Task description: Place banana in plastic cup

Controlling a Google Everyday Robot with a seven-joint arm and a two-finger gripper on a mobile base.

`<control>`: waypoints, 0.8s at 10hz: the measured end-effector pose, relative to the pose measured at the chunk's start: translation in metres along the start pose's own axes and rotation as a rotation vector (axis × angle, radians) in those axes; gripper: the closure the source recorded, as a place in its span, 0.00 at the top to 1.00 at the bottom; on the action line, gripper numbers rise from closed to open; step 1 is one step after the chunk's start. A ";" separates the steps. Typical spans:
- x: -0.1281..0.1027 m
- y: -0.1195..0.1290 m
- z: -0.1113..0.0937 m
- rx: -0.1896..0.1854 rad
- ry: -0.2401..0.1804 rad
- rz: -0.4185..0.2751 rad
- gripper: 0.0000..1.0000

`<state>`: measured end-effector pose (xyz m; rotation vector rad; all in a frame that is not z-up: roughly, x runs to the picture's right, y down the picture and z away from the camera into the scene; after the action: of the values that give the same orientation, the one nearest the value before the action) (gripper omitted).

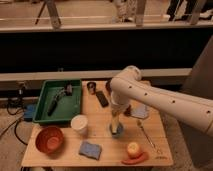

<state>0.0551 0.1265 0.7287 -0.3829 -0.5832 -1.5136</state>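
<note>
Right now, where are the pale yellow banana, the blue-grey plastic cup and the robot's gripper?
pale yellow banana (115, 121), camera view, its upright middle.
blue-grey plastic cup (117, 133), camera view, front wall.
gripper (116, 111), camera view, above the cup, at banana's top.

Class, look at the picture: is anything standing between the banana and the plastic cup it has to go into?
Nothing visible does. The gripper hangs directly above the plastic cup, with the banana upright beneath it, its lower end already at the cup's mouth. The white cup stands apart, off to the side.
</note>
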 end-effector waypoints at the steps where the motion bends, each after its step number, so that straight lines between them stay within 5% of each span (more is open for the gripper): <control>1: -0.002 0.001 0.003 -0.001 -0.005 -0.003 0.09; 8: -0.021 0.012 0.021 -0.001 -0.062 -0.021 0.11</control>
<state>0.0648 0.1561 0.7353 -0.4266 -0.6370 -1.5267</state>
